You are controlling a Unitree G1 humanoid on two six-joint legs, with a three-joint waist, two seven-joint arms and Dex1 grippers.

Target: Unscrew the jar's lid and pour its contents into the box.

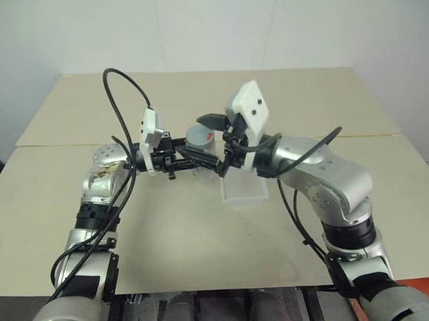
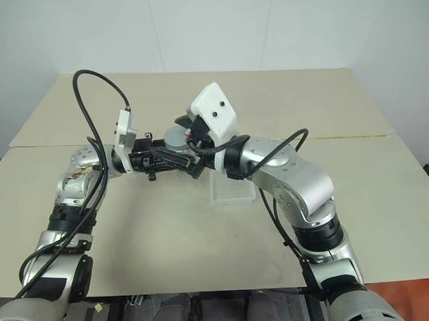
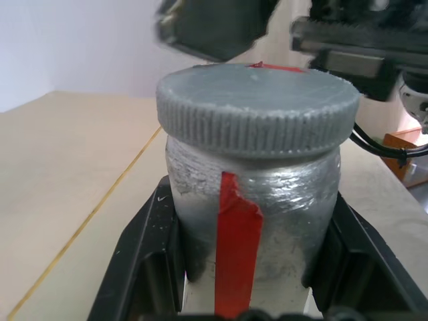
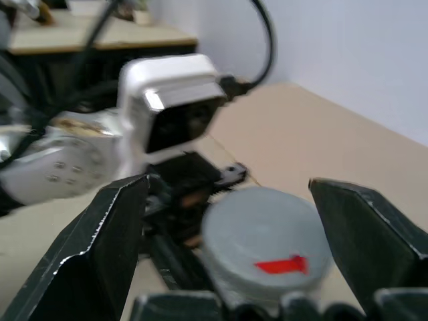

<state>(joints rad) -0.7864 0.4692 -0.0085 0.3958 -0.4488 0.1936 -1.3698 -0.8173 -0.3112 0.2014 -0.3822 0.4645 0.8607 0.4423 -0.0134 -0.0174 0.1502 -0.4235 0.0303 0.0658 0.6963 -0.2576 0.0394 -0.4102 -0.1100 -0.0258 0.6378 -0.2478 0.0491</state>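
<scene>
My left gripper (image 1: 199, 159) is shut on the jar (image 3: 251, 221), a pale cylinder with a strip of red tape, and holds it upright above the table. Its black fingers (image 3: 144, 267) press both sides of the body. The grey ribbed lid (image 3: 257, 100) sits on the jar, with a red mark on top (image 4: 281, 265). My right gripper (image 4: 234, 234) is open, one finger on each side of the lid and apart from it. The clear box (image 1: 244, 192) lies on the table just below and right of the jar. The jar's frosted wall hides the contents.
The beige table (image 1: 203, 245) runs wide in front of the box. A second table (image 1: 304, 94) joins it behind, along a yellow line. Black cables (image 1: 120, 86) loop off both wrists. White wall stands at the back.
</scene>
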